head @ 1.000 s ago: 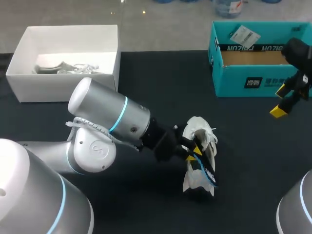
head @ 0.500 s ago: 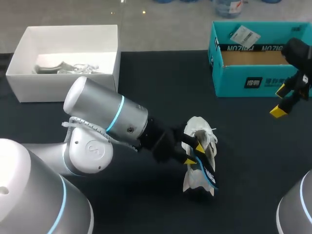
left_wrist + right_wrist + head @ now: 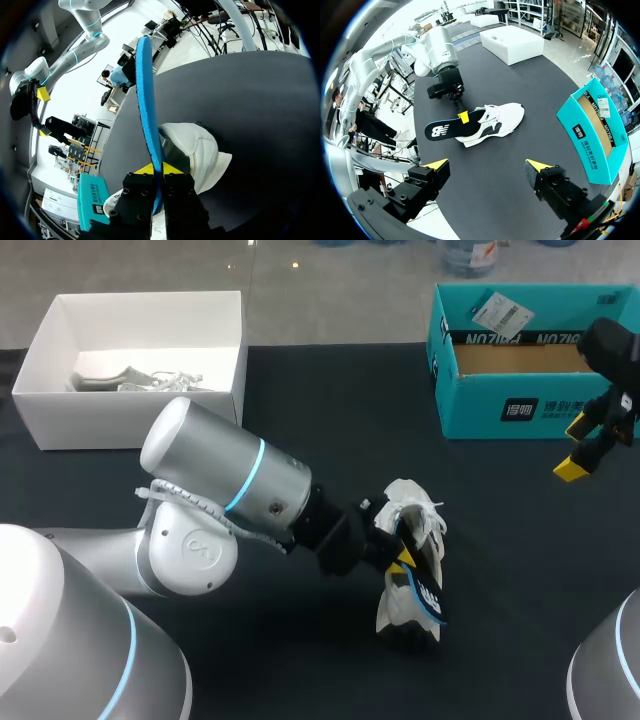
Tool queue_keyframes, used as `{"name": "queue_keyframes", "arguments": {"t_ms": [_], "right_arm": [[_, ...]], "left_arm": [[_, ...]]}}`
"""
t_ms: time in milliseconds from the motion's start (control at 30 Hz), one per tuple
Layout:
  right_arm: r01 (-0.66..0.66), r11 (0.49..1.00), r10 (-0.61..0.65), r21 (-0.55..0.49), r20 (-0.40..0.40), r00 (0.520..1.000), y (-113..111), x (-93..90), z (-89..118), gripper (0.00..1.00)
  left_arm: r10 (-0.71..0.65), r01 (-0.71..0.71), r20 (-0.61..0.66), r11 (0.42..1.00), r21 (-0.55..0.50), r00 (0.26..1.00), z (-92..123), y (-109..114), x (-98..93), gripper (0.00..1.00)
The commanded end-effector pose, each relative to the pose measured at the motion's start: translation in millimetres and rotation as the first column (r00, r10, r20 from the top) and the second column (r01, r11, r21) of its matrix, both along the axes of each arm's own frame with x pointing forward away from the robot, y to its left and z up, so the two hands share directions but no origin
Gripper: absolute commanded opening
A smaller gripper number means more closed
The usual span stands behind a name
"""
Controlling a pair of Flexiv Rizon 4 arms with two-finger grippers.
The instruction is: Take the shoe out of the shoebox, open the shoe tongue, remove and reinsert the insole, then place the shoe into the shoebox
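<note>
Our left gripper [image 3: 159,170] was closed on the edge of the blue insole [image 3: 146,100], one end at the opening of the white shoe [image 3: 492,122], presumably to guide it. The shoe lay well apart from the teal shoebox [image 3: 500,410]. Our right gripper [image 3: 487,165] hung open beside the shoebox, clear of the work.

My table [image 3: 330,400] is black and matt. The shoe [image 3: 500,120] is soft white cloth. Its insole [image 3: 145,100] looks like blue foam below and smooth black on top. The shoebox [image 3: 480,410] is teal cardboard, plain brown inside. My left arm [image 3: 215,470] is smooth, shiny silver.
</note>
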State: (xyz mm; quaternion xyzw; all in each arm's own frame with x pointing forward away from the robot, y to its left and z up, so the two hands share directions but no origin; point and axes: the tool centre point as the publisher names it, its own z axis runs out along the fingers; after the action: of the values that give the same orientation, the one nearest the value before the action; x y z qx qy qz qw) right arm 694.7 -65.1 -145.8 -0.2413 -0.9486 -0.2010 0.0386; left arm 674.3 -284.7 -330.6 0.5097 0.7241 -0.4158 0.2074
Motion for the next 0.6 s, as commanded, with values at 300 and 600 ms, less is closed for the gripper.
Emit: {"name": "queue_keyframes", "arguments": {"t_ms": [300, 600], "right_arm": [[-0.002, 1.0, 0.002, -0.003, -0.004, 1.0, 1, 2.3, 0, 1.0], [-0.002, 1.0, 0.002, -0.003, -0.004, 1.0, 1, 2.3, 0, 1.0]], "left_arm": [[0.021, -0.021, -0.014, 1.0, 0.01, 1.0, -15, 1, 7.6, 0.0], [0.037, -0.038, 0.005, 0.999, 0.028, 0.999, -22, 6, 16.5, 0.0]]}}
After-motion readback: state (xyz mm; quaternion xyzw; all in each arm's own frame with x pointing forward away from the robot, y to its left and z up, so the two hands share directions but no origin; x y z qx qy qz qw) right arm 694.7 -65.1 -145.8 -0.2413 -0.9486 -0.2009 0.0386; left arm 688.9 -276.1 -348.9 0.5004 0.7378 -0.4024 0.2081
